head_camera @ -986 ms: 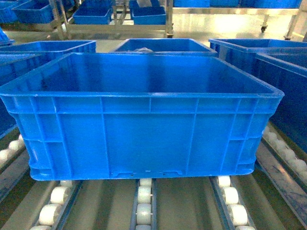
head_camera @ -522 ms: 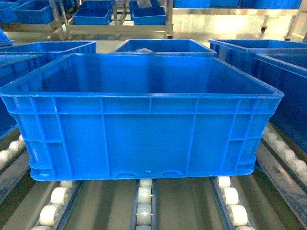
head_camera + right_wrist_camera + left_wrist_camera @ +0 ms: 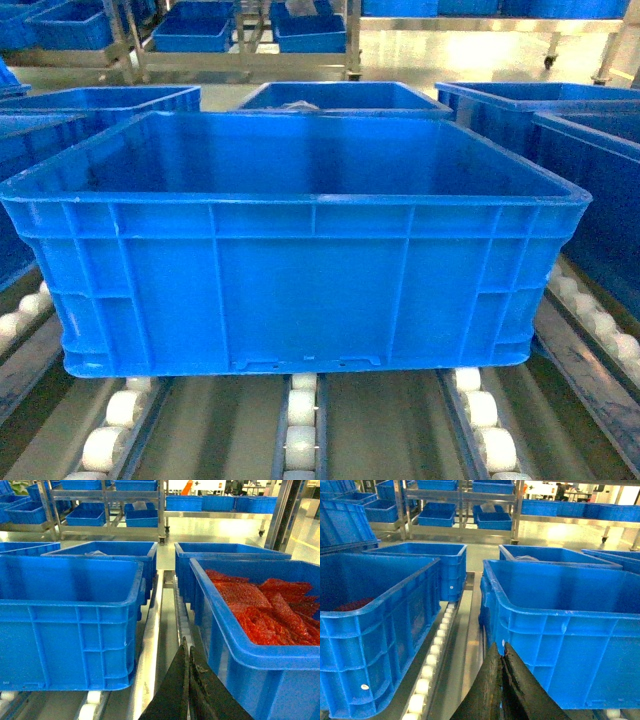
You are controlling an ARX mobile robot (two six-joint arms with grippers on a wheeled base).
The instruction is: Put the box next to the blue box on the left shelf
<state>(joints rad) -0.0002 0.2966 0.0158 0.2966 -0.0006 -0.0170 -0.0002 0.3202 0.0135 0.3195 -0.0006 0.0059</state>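
On the roller shelf (image 3: 300,420) sits the box (image 3: 300,290); left gripper (image 3: 501,652) and right gripper (image 3: 188,647), both pressed together, should spread and grip its side rims evenly.

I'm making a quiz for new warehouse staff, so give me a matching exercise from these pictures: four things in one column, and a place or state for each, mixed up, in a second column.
Things:
1. box
2. right neighbouring crate
3. left gripper
4. white rollers

Place or state:
A. shut, beside the box's corner
B. holds red material
C. set in grey rails under the box
D. empty, on the roller lanes

Pairs: 1-D, 2-B, 3-A, 4-C
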